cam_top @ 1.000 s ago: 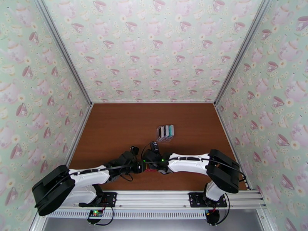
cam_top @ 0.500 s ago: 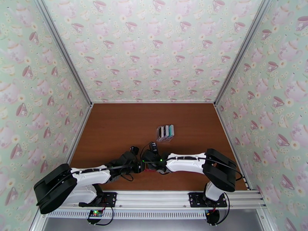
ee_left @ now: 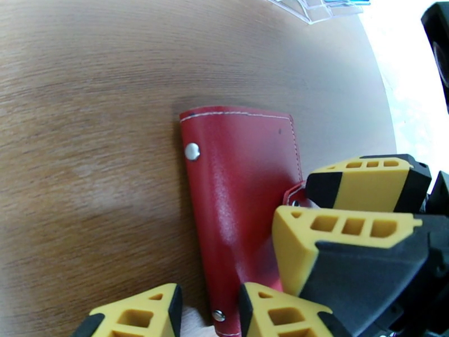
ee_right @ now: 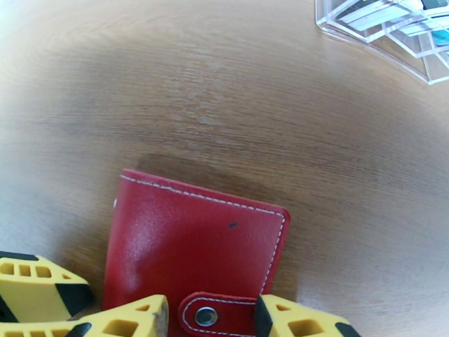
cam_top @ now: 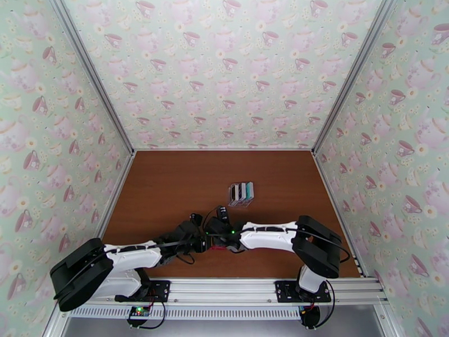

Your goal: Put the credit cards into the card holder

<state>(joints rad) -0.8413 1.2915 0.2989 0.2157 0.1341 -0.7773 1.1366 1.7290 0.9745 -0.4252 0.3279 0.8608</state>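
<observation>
the red card holder (ee_right: 191,242) lies closed and flat on the table (ee_right: 224,96) near its front edge, between the two arms. the right gripper (ee_right: 210,321) has its jaws on either side of the snap tab, close against it; i cannot tell whether they pinch it. the left gripper (ee_left: 207,315) straddles the holder's long edge, jaws partly open, a gap showing. the credit cards (cam_top: 242,191) stand in a clear rack (cam_top: 233,195), well apart.

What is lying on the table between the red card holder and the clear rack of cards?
Nothing. The right wrist view shows bare table between the card holder and the clear rack.
</observation>
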